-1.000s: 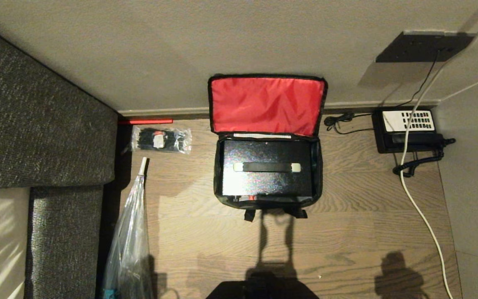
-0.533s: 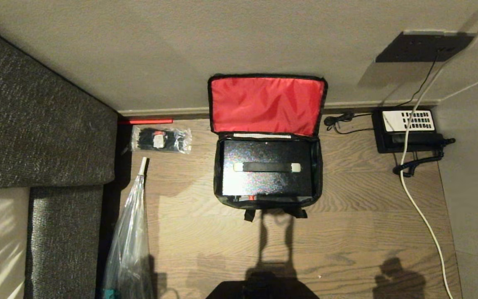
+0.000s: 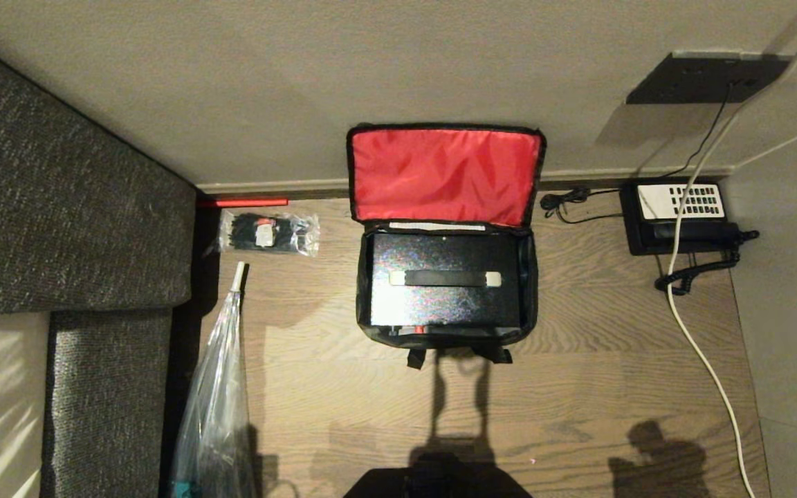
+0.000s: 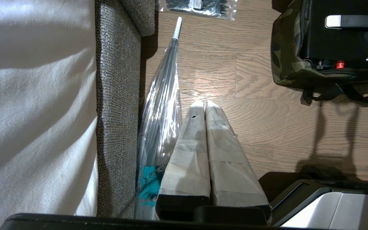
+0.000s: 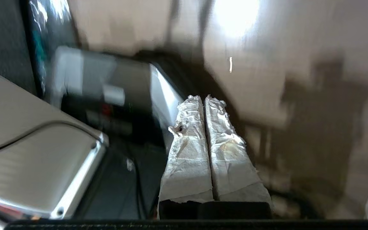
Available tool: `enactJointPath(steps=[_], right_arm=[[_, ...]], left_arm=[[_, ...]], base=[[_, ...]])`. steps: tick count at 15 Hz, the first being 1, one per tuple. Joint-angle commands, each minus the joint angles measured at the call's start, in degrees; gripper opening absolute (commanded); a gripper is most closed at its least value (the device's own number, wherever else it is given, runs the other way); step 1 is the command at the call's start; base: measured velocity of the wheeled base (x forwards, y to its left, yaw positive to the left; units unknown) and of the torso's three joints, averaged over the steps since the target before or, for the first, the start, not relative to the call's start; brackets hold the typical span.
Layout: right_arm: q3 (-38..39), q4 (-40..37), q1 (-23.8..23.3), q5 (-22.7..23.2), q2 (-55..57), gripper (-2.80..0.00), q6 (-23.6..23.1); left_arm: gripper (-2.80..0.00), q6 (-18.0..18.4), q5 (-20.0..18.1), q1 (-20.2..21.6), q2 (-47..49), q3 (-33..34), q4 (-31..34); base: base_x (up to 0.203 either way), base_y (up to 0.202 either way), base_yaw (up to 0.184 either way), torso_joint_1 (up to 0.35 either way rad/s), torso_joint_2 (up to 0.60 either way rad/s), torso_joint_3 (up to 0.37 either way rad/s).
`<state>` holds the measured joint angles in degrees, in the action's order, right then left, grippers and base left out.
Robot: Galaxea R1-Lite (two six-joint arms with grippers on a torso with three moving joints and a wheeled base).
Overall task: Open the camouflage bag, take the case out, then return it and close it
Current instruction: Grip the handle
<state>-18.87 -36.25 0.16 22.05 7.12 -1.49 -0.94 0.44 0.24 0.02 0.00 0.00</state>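
**Bag open, case seated, both grippers pressed shut and clear of the work**

Right gripper (image 5: 205,97): the two paper-wrapped fingers (image 5: 187,153) are pressed together with nothing between them. In its wrist view it hangs over the wooden floor (image 5: 267,64) beside the robot's own base (image 5: 43,153). That view is smeared, so the exact heading of the gripper cannot be read with confidence. It does not appear in the head view, and neither the bag nor the case appears in its own view; it is judged well apart from both.

Left gripper (image 4: 204,102): fingers likewise pressed flat together, empty, parked above the floor close to the clear folded umbrella (image 4: 161,105) lying along the sofa (image 4: 117,95). From here the near left corner of the camouflage bag (image 4: 283,44) is in view ahead, with bare floor between.

Camouflage bag (image 3: 364,325): stands on the floor against the wall. Its lid leans back on the wall, red lining (image 3: 443,173) exposed, which leaves the opening free from above.

Case (image 3: 443,304): lies flat inside the bag, nearly filling it, handle (image 3: 445,278) uppermost and centred. That orientation presents the handle as the probable pick point. Small red details show at its near edge.

Judgement: opening is done; removal is not yet begun. Either gripper must first part its fingers before reaching the handle.

Also on the floor: a clear packet of black items (image 3: 268,233) near the sofa corner, and a telephone (image 3: 679,216) near the right wall.
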Motion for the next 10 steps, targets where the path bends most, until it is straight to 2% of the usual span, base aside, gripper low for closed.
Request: enactJointPath(steps=[1,4,7,8,10], right_arm=[[0.87,9.11,0.02,0.02,14.87,-2.80,-1.17],[-1.42,16.36,0.02,0.54,29.49,-2.80,-6.00],[-11.43,18.40,0.00,1.35,46.28,-2.80,-7.88],[-14.73,19.31,0.03,2.32,52.11,-2.80,-8.04],[-19.01,25.57,0.07,7.60,62.00,-2.80,-7.95]], left_arm=[[-2.80,-0.03,0.00,0.02,-0.11,0.18,0.00],[-2.80,-0.03,0.00,0.02,-0.11,0.18,0.00],[-2.80,-0.03,0.00,0.02,-0.11,0.18,0.00],[-2.80,-0.03,0.00,0.02,-0.11,0.18,0.00],[-2.80,-0.03,0.00,0.02,-0.11,0.18,0.00]], base=[[0.000,0.000,0.000,0.000,0.00,0.000],[0.000,0.000,0.000,0.000,0.00,0.000],[0.000,0.000,0.000,0.000,0.00,0.000],[0.000,0.000,0.000,0.000,0.00,0.000],[0.000,0.000,0.000,0.000,0.00,0.000]])
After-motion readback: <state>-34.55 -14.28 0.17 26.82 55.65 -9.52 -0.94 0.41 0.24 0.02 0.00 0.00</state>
